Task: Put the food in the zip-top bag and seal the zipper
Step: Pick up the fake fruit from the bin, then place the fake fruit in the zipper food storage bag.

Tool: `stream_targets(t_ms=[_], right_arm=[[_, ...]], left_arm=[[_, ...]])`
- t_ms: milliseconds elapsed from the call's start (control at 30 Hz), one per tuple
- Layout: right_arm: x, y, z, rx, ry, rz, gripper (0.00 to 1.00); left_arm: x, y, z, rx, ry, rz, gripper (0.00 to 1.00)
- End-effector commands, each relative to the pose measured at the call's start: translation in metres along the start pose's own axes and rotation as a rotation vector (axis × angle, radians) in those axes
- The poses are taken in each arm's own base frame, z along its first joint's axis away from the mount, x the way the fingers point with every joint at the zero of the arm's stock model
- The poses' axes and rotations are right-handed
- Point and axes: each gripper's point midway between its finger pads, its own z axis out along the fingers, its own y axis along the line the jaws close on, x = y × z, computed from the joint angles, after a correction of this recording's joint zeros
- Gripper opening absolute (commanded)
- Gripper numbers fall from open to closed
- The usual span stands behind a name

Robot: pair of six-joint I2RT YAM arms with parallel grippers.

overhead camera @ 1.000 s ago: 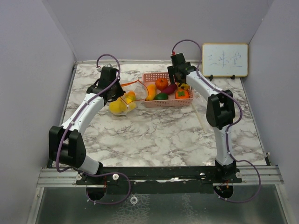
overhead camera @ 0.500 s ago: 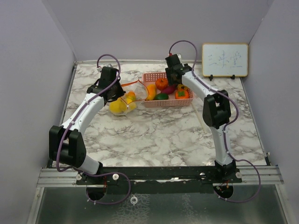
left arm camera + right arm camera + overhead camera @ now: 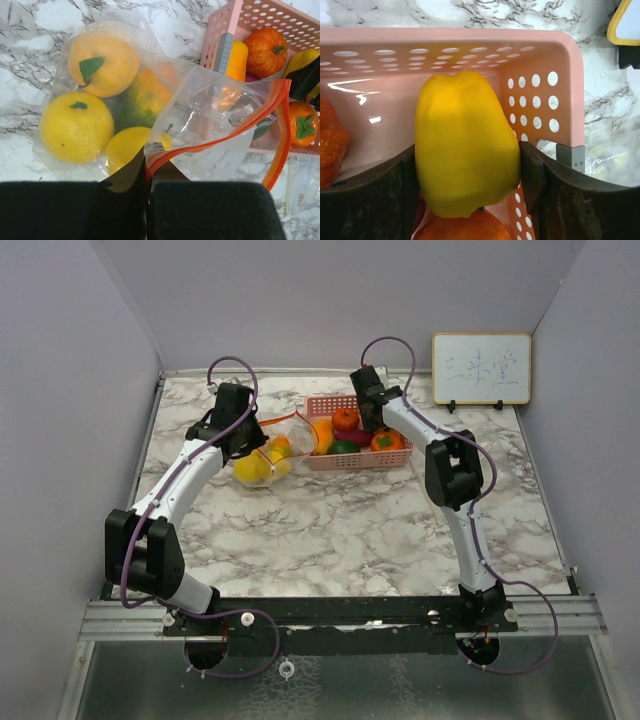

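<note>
The clear zip-top bag (image 3: 200, 100) lies left of the pink basket (image 3: 356, 462) and holds several yellow and orange fruits (image 3: 75, 127). My left gripper (image 3: 146, 172) is shut on the orange-red zipper (image 3: 215, 140) at a corner of the bag's open mouth; it also shows in the top view (image 3: 243, 437). My right gripper (image 3: 467, 170) is inside the basket (image 3: 470, 37), both fingers pressed against a yellow pepper (image 3: 465, 140) sitting above an orange fruit (image 3: 460, 230). In the top view the right gripper (image 3: 368, 418) hides the pepper.
The basket also holds an orange fruit (image 3: 346, 418), a green one (image 3: 345, 447), an orange pumpkin (image 3: 388, 441), a yellow piece (image 3: 323, 435) and a dark purple one. A whiteboard (image 3: 481, 368) stands back right. Purple walls close in the marble table (image 3: 350, 530).
My right arm has lowered into the basket, and the yellow pepper it now covers no longer shows in the top view. The left arm and the bag have not moved.
</note>
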Motion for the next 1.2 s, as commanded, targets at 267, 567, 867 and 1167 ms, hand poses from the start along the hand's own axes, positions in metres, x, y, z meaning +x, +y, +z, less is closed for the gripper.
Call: stream_targets(t_ms=[267, 567, 867, 1167], right_arm=[[-0.061, -0.009, -0.064, -0.148, -0.136, 0.107, 0.16], [-0.102, 0.037, -0.232, -0.823, -0.308, 0.173, 0.15], [-0.064, 0.138, -0.338, -1.214, -0.261, 0.138, 0.18], [-0.024, 0.164, -0.297, -1.125, -0.119, 0.166, 0.24]], left_arm=[[-0.009, -0.003, -0.005, 0.022, -0.023, 0.001, 0.0], [-0.013, -0.007, -0.011, 0.041, -0.042, 0.002, 0.0], [-0.012, -0.012, -0.013, 0.072, -0.039, -0.009, 0.0], [-0.016, -0.016, -0.019, 0.091, -0.052, -0.011, 0.0]])
